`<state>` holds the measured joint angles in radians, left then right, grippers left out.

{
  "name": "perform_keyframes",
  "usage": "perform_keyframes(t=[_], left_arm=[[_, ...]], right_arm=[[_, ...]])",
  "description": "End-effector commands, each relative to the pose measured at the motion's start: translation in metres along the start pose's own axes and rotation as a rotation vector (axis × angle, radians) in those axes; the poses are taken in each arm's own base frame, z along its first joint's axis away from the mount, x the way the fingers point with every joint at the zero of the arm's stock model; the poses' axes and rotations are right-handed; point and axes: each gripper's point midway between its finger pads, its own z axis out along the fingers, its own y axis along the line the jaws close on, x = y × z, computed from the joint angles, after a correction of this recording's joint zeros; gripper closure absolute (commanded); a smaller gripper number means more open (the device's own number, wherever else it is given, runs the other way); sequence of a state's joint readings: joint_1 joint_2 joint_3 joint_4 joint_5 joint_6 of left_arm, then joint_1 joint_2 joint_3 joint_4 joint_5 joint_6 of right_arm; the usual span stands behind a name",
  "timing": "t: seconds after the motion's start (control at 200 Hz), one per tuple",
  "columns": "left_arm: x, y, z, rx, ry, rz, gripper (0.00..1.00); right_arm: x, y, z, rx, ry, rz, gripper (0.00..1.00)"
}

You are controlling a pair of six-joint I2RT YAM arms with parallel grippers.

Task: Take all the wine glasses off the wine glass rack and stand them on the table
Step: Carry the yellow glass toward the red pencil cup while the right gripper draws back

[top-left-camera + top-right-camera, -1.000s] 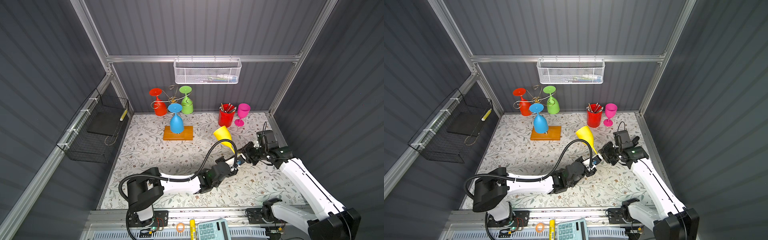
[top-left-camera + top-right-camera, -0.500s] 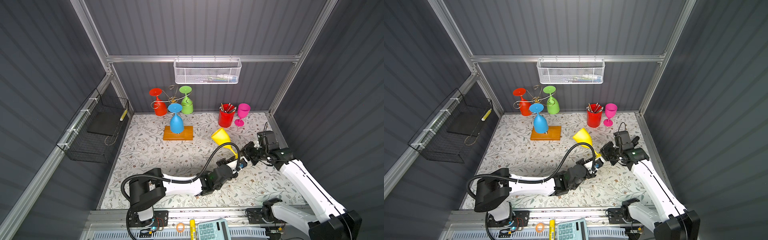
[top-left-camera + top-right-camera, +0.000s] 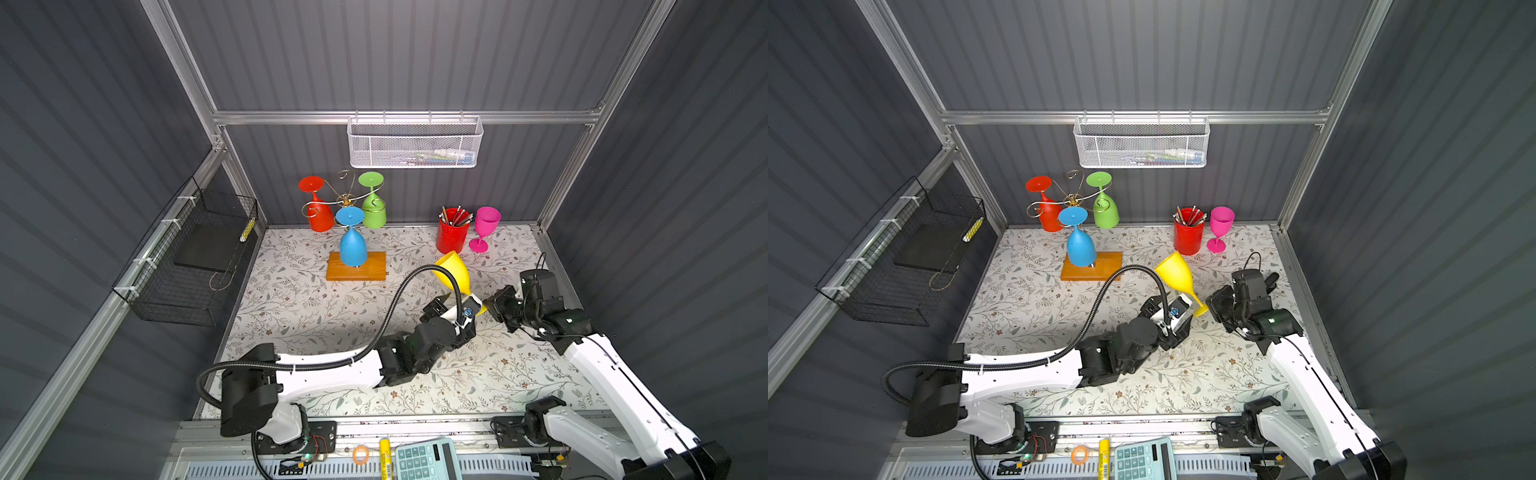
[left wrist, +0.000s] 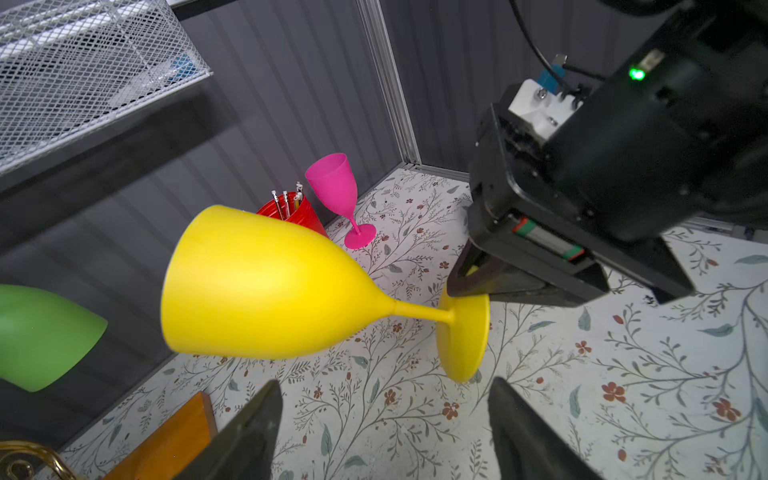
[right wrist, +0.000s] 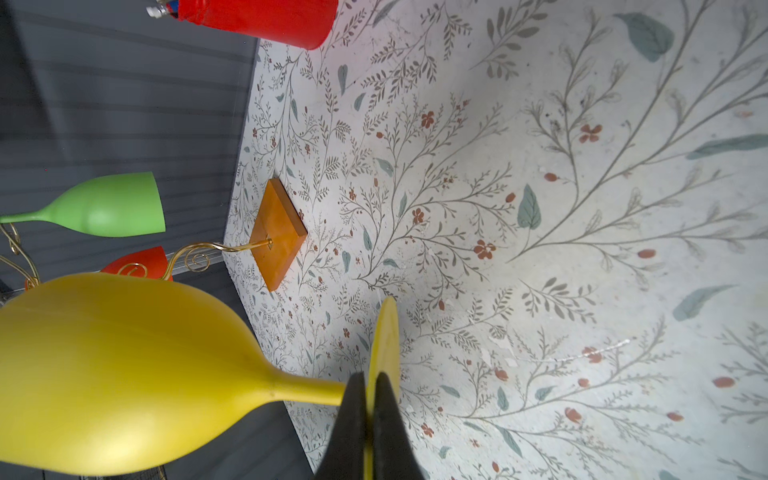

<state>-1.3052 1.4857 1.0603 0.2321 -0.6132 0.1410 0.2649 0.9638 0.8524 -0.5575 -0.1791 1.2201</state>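
A yellow wine glass (image 3: 452, 269) (image 3: 1177, 274) hangs tilted above the mat, clear of the wine glass rack (image 3: 347, 200), whose wooden base (image 3: 356, 267) stands at the back. My right gripper (image 5: 370, 376) (image 3: 487, 308) is shut on the glass's round foot (image 4: 463, 332), pinching its edge. My left gripper (image 4: 384, 390) (image 3: 457, 303) stands open just below the stem, its fingers apart and touching nothing. Red (image 3: 320, 216), green (image 3: 374, 212) and blue (image 3: 352, 246) glasses hang upside down on the rack.
A red cup of pens (image 3: 452, 235) and an upright pink glass (image 3: 484, 226) stand at the back right, close behind the yellow glass. A white mesh basket (image 3: 415, 143) hangs on the back wall, a black wire basket (image 3: 195, 257) on the left wall.
My left gripper has opened and let go of the yellow glass's stem, drawing back slightly. My right gripper has shut on the glass's foot and now carries it alone.
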Motion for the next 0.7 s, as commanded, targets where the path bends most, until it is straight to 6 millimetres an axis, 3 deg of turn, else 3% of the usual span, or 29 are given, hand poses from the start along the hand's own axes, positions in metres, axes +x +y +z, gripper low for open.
perform_keyframes(t=[0.0,0.23,0.56,0.575,0.695], left_arm=[[-0.003,0.013,-0.012,0.048,0.068,-0.133,0.21],[-0.01,0.052,-0.009,0.109,0.138,-0.401,0.22],[-0.037,0.061,0.007,0.292,0.205,-0.629,0.24],[-0.051,0.064,0.007,0.304,0.181,-0.638,0.24],[-0.061,0.06,0.016,0.352,0.2,-0.671,0.24]], right_arm=[[-0.016,0.006,0.005,-0.049,-0.077,-0.039,1.0],[-0.032,0.006,0.01,-0.111,-0.162,-0.121,1.0],[-0.052,0.013,0.005,-0.223,-0.299,-0.254,1.0],[-0.053,0.013,0.005,-0.226,-0.308,-0.26,1.0],[-0.056,0.017,-0.001,-0.244,-0.344,-0.31,1.0]])
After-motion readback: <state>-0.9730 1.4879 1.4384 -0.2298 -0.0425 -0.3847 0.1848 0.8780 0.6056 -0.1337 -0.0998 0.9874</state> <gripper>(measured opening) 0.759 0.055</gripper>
